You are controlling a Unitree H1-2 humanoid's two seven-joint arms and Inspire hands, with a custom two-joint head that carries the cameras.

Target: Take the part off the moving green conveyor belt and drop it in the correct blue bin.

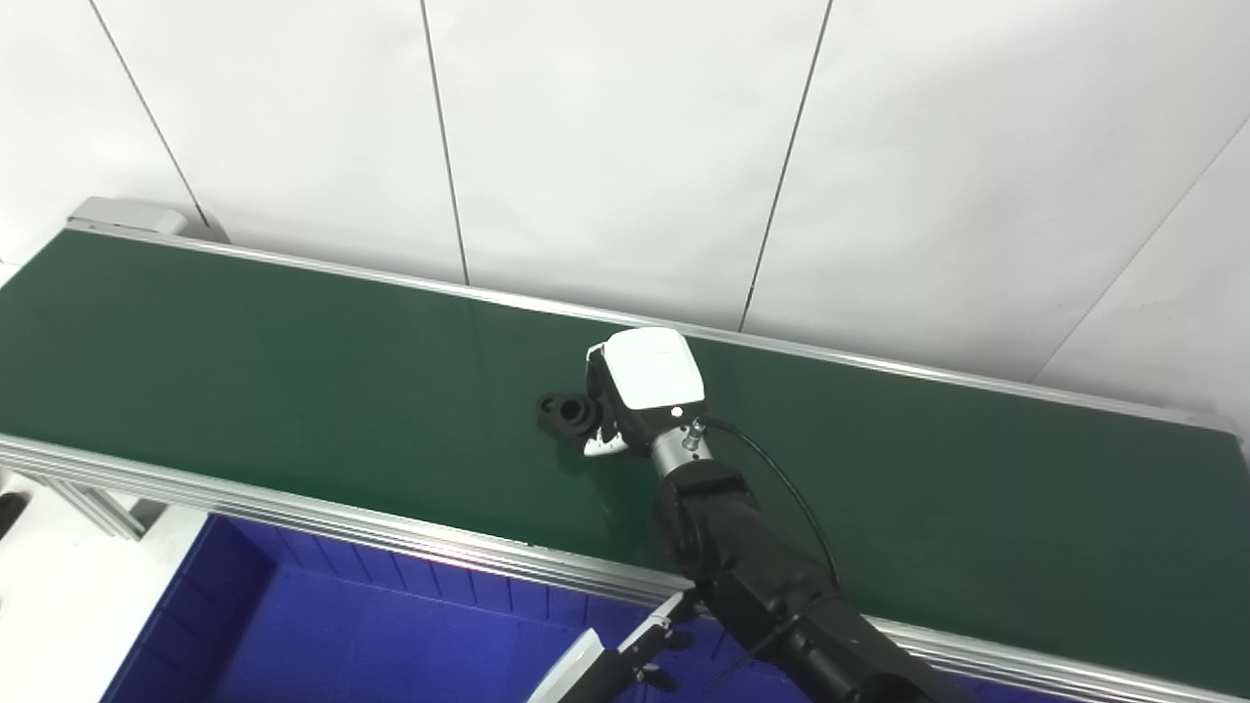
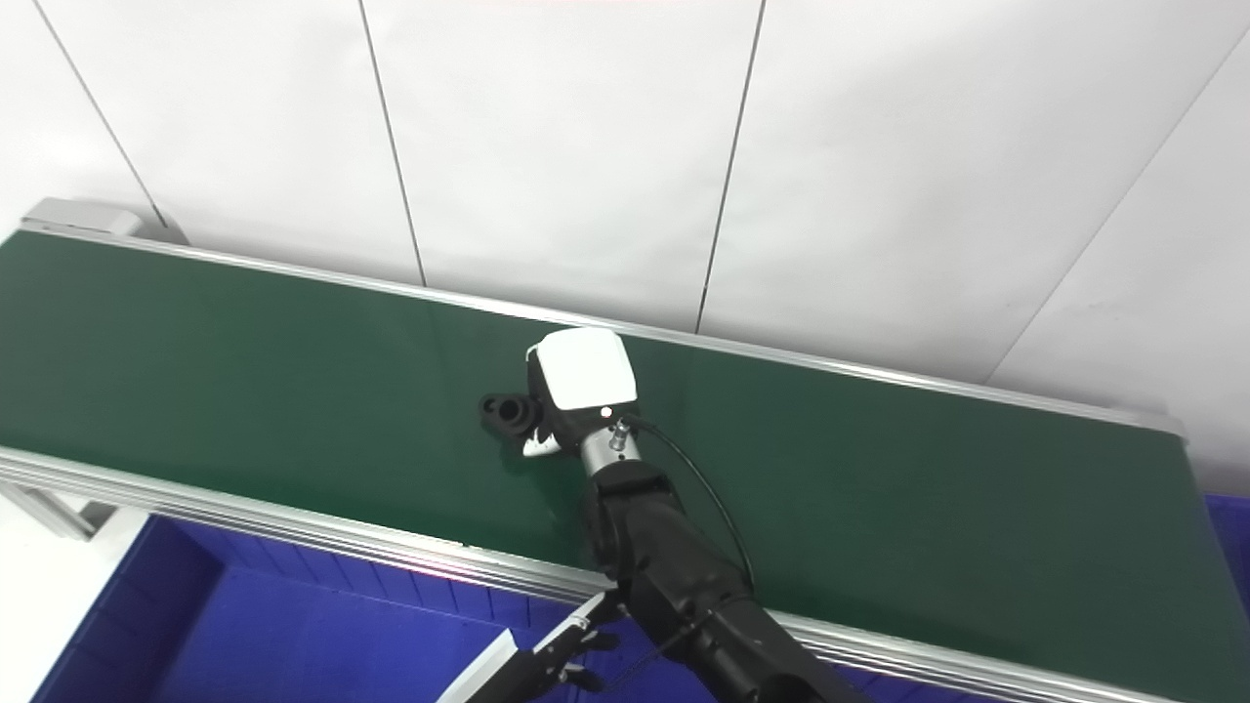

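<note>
White panelled wall (image 1: 605,146) behind, split by thin dark slanting seams. Pale floor (image 1: 59,605) visible lower left. Even, diffuse light; soft sheen on wall.

A green conveyor belt (image 1: 293,371) carries one black part (image 1: 569,414), seemingly flanged.

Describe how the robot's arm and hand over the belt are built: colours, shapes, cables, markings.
The right hand has a smooth white, rounded-rectangular back shell over black fingers, with a white thumb tip showing beneath. A small lit dot sits at the shell's lower edge. The wrist is a silver metal cylinder with a connector; a thin black cable loops from it. The forearm is bulky matte black.
</note>
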